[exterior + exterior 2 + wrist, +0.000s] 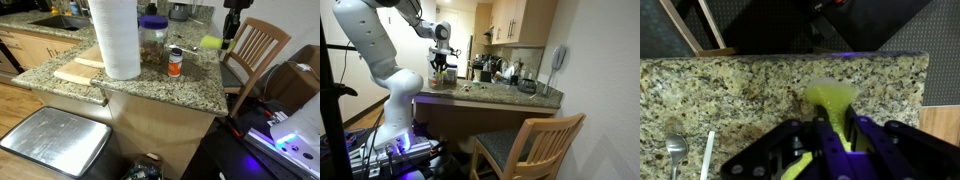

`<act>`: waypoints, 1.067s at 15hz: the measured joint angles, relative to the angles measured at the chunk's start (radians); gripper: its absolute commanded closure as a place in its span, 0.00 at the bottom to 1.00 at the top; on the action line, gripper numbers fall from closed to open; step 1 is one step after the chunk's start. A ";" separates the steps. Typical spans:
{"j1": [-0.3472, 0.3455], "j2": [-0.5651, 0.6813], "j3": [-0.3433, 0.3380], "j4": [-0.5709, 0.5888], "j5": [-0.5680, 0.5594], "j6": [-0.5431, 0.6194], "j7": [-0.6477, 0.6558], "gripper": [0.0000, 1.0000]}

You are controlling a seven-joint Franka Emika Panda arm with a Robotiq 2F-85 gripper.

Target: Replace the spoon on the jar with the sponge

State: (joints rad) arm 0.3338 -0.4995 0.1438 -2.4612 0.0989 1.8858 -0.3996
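While jaws clamp sponge [832,100] nr counter [740,80] edge, bare granite below; jar [153,42] stands apart.

paper towel roll [116,40] beside jar [152,42], small bottle [175,62] near, bare counter [200,88] toward chair [258,45]

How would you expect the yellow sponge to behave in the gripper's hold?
The sponge is probably soft: in the wrist view it looks pinched narrow where the gripper clamps it, flaring beyond. It seems light, sticking out from the grip without drooping in an exterior view. Being flat, it should not roll.
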 measured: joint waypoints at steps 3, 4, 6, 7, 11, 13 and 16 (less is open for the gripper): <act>0.000 0.012 0.013 0.042 -0.037 0.017 0.000 0.95; 0.000 0.011 0.017 0.077 -0.053 0.027 0.001 0.95; 0.000 0.014 0.027 0.170 -0.081 0.038 0.005 0.95; 0.000 0.023 0.036 0.221 -0.098 0.046 0.014 0.95; -0.003 0.091 0.063 0.358 -0.148 0.088 0.077 0.81; -0.004 0.086 0.061 0.348 -0.148 0.087 0.077 0.95; -0.004 0.112 0.063 0.344 -0.147 0.091 0.085 0.95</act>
State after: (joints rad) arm 0.3299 -0.3872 0.2069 -2.1170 -0.0485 1.9765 -0.3142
